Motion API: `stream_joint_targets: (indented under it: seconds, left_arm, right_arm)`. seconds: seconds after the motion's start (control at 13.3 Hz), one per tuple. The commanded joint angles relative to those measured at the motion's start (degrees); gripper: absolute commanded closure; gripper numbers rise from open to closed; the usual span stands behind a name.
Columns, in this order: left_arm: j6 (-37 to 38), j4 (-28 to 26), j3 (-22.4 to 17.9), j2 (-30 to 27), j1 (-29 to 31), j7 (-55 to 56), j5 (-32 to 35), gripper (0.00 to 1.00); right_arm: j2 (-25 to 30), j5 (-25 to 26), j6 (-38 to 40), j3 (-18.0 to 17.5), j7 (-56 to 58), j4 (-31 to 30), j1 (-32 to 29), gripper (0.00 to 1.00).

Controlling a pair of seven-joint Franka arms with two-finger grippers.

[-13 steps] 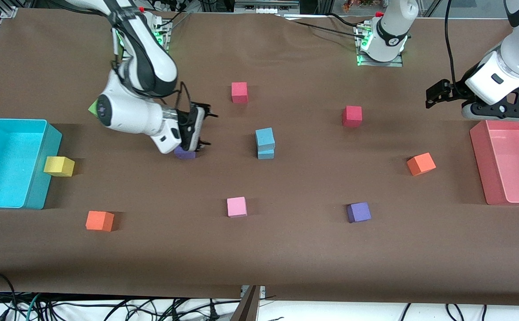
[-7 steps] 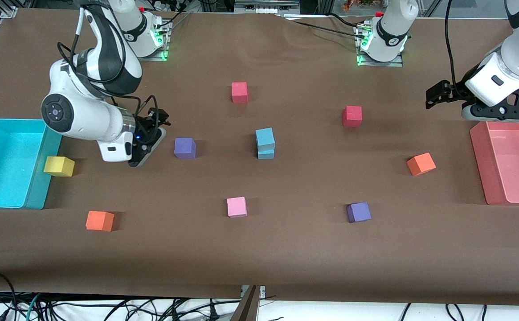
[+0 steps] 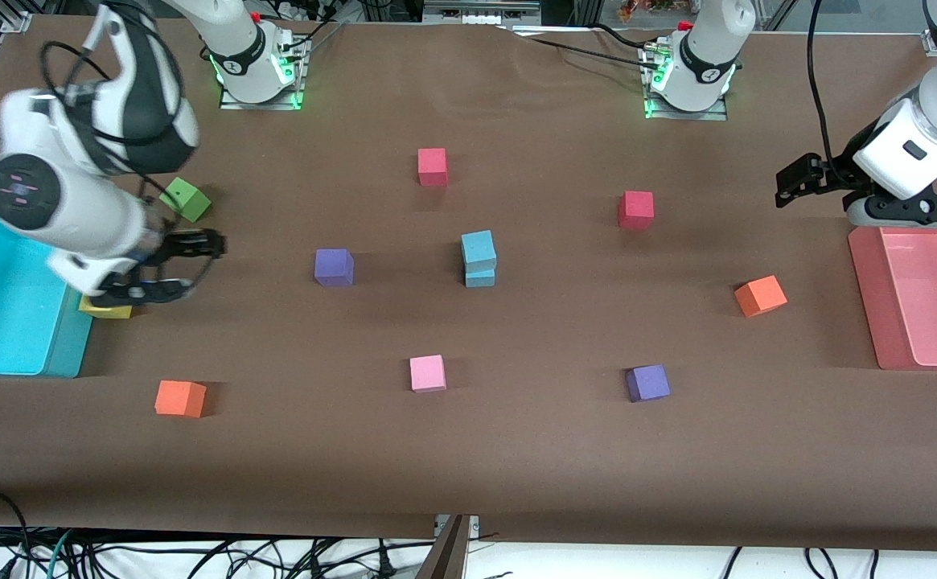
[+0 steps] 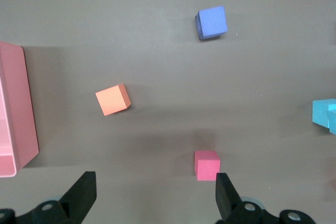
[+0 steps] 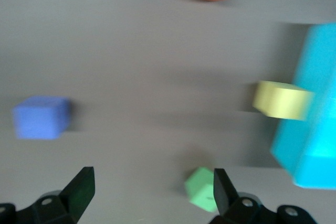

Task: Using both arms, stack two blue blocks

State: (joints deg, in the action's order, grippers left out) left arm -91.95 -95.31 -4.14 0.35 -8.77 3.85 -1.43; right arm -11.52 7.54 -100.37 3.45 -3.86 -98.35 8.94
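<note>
Two sky-blue blocks stand stacked at the table's middle, the upper blue block point(image 3: 478, 248) on the lower blue block point(image 3: 480, 277); an edge of the stack shows in the left wrist view point(image 4: 325, 115). My right gripper point(image 3: 186, 265) is open and empty, up over the table beside the cyan bin point(image 3: 2, 289) and above the yellow cube point(image 3: 106, 307). In the right wrist view its open gripper point(image 5: 152, 190) shows with a green cube point(image 5: 200, 188) below. My left gripper point(image 3: 794, 178) is open and empty, held up near the pink bin point(image 3: 918, 297); in the left wrist view the gripper point(image 4: 155, 192) is wide apart.
Loose cubes lie about: green point(image 3: 185, 199), purple point(image 3: 333, 266), purple point(image 3: 647, 383), pink point(image 3: 427, 373), orange point(image 3: 179, 398), orange point(image 3: 759, 295), red point(image 3: 432, 166), red point(image 3: 635, 209). The bins stand at the two ends of the table.
My right arm has swung away from the purple cube toward the cyan bin, uncovering the purple and green cubes. The left arm has risen slightly. The blue stack has not moved.
</note>
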Motion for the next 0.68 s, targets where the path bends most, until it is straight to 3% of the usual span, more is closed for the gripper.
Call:
stream_joint_targets:
  seconds: [0.0,0.23,0.38,0.6]
  left_arm:
    - [0.98,3.55,0.27,2.2,0.34,0.36,-0.33,0.0]
    - [-0.42,3.29,0.0,2.11,1.12,-0.25,-0.33,0.0]
    - [-0.34,2.76,-0.08,1.93,1.3,-0.69,-0.06,0.0]
    - [-0.51,1.97,0.0,1.76,1.65,-0.78,0.03,0.0]
  right_arm:
    - [7.89,1.87,1.05,-1.96,-1.16,-1.67,-8.03,0.0]
    - [12.3,-2.33,4.12,-1.96,-0.97,-0.88,-9.28,0.0]
    - [14.42,-10.31,4.74,-0.91,-0.28,-0.87,-11.83,0.0]
    - [14.33,-10.09,6.06,-0.37,2.98,-0.87,-11.49,0.0]
